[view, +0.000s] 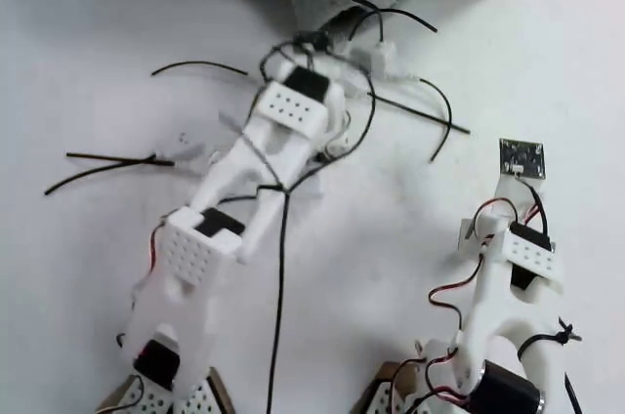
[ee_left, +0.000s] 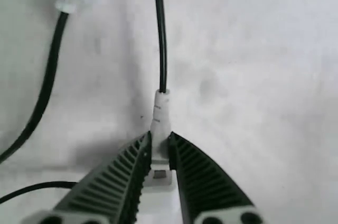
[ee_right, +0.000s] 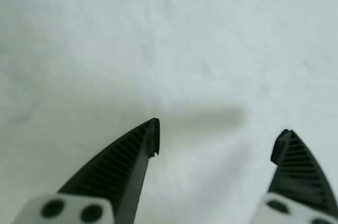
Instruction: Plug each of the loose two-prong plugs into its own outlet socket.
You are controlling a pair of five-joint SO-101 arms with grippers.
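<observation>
Faint marks on the white plug [ee_left: 160,123] cannot be read.

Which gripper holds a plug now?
The left gripper: it is shut on a white plug with a black cable. The right gripper is open, with nothing in it, over the table.

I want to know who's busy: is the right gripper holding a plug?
No, the right gripper is open over the white table, gripping nothing.
</observation>
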